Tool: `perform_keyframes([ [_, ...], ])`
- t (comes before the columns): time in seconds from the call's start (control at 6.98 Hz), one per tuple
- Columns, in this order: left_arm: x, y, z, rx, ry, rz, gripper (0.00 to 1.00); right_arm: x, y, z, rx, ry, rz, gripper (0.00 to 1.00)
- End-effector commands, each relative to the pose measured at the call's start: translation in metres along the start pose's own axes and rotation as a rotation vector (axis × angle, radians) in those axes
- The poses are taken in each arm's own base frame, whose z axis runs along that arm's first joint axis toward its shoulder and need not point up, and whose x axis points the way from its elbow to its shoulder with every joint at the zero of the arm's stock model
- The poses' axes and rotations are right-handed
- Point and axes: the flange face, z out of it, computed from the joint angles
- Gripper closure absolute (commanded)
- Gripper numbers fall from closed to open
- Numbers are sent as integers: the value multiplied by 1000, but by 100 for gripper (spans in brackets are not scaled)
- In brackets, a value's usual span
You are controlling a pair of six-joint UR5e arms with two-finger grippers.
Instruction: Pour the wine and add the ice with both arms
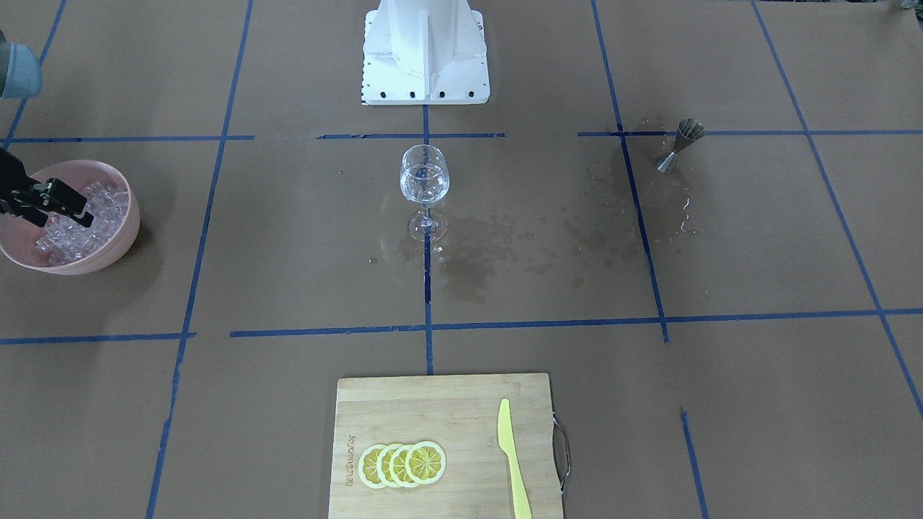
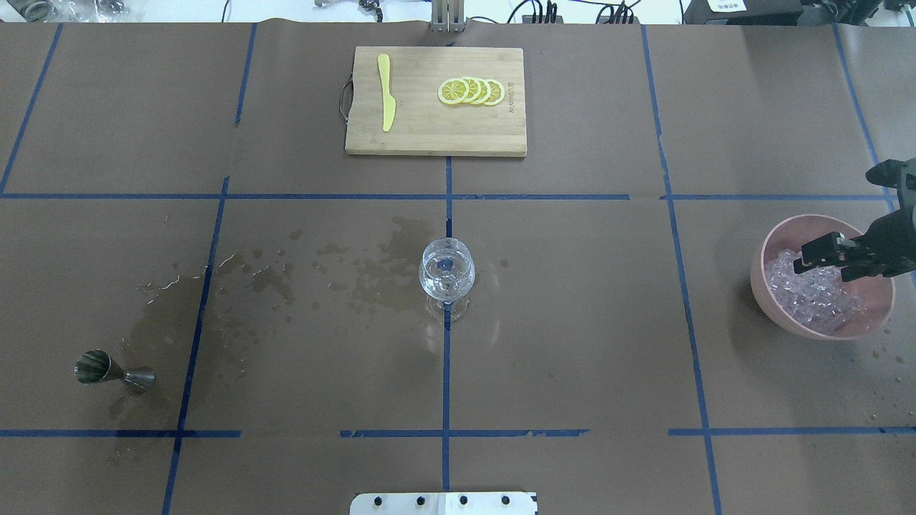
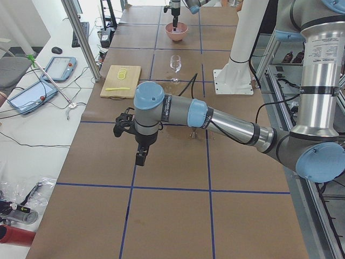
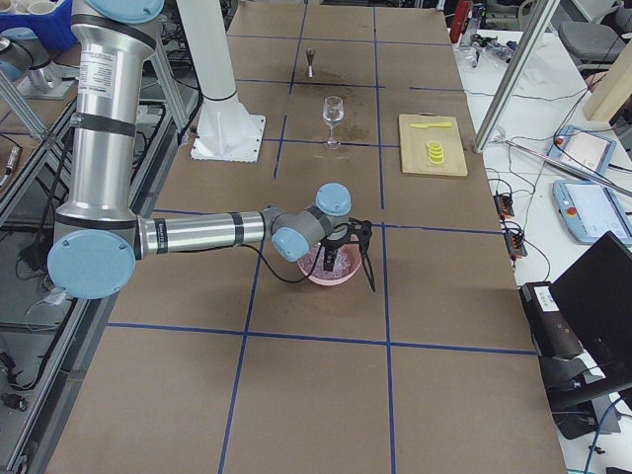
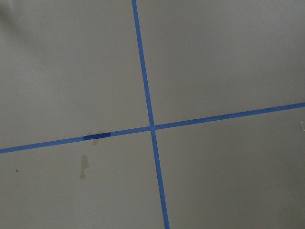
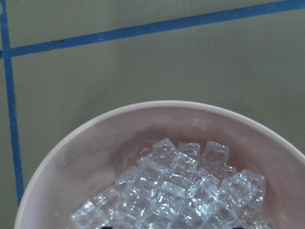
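A stemmed wine glass (image 2: 446,275) stands at the table's middle with a little clear wine (image 1: 424,189) in its bowl. At the table's right end sits a pink bowl (image 2: 761,277) heaped with clear ice (image 2: 819,299) cubes. My right gripper (image 2: 816,256) hangs open just over the ice, holding nothing. The right wrist view looks down on the ice (image 6: 190,191) with no fingers showing. My left gripper (image 3: 140,160) shows only in the exterior left view, low over bare table past the jigger; I cannot tell whether it is open or shut.
A steel jigger (image 2: 111,370) stands upright at the left, beside wet stains (image 2: 372,272) that spread toward the glass. A wooden cutting board (image 2: 429,136) with lemon slices (image 2: 472,91) and a yellow knife (image 2: 386,93) lies at the far edge. The white base (image 1: 425,54) is in front of the glass.
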Motion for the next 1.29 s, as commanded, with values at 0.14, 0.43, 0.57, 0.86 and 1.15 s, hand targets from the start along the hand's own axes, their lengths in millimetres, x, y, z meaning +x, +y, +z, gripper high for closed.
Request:
perform_keyframes([
  [0.14,-10,4,-9,18,-6,-3,0,-4,2,3,-6,-4,5,100],
  [0.43,-12,12,-5,9,-3,-12,0,-20,6,-12,2,-32,-22,100],
  [0.57,-12,13,-6,9,-4,-13,0,-50,12,-40,26,-73,-56,100],
  [0.86,-15,23,0,-4,2,-24,0,-154,-22,-102,67,-93,-59,100],
  [1.15,-16,24,1,-6,4,-28,0,-290,-42,-144,75,-131,32,100],
])
